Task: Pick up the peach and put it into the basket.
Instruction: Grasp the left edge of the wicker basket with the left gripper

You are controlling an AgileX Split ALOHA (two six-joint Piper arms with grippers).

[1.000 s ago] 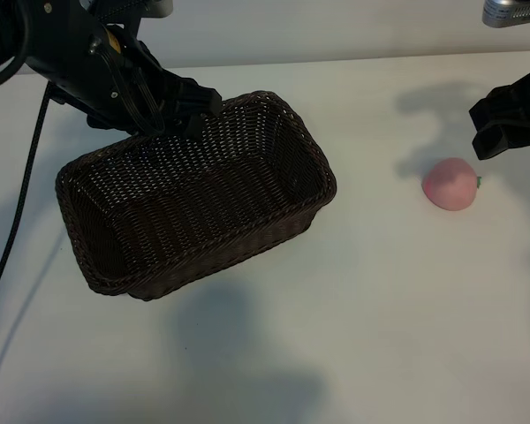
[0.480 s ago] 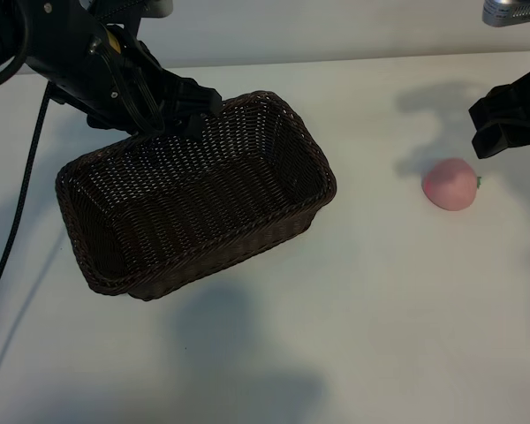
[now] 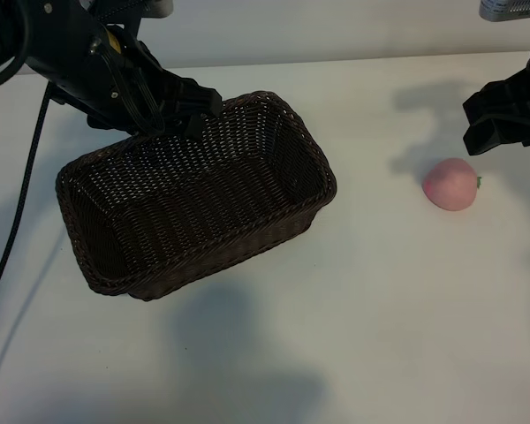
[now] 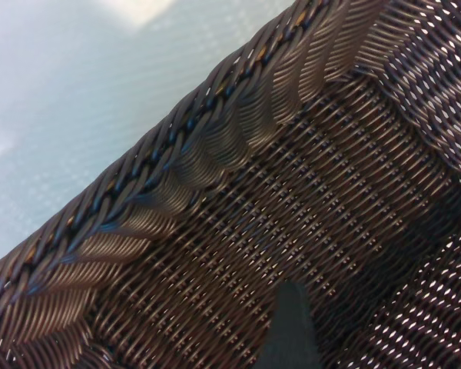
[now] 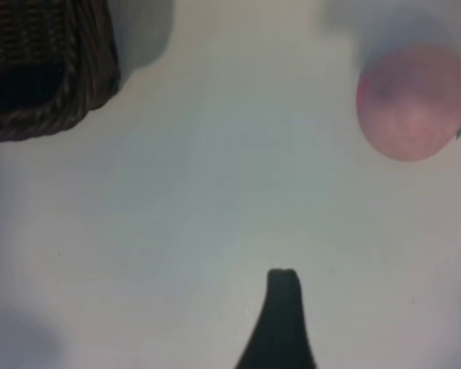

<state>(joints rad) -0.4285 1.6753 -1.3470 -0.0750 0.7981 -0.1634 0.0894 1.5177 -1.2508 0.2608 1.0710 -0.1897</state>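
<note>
Exterior view: the peach (image 3: 450, 184) lies well right of the basket (image 3: 327, 181); right gripper (image 3: 503, 119) hovers shut above it. Probably light, smooth; grip its middle.

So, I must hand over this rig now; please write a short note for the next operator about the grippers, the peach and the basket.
Left gripper: shut, empty, at the far rim of the large dark brown woven wicker basket, fingers over its inside.
Right gripper: shut, empty, above the white table, just behind the small round pink peach and not touching it.
Peach: lies on the table, well to the right of the basket, green stem tip pointing right.
Basket: empty as far as visible.
Done: nothing yet.
Left: grasp the peach, likely with the right gripper, carry it over, release it in the basket.
</note>
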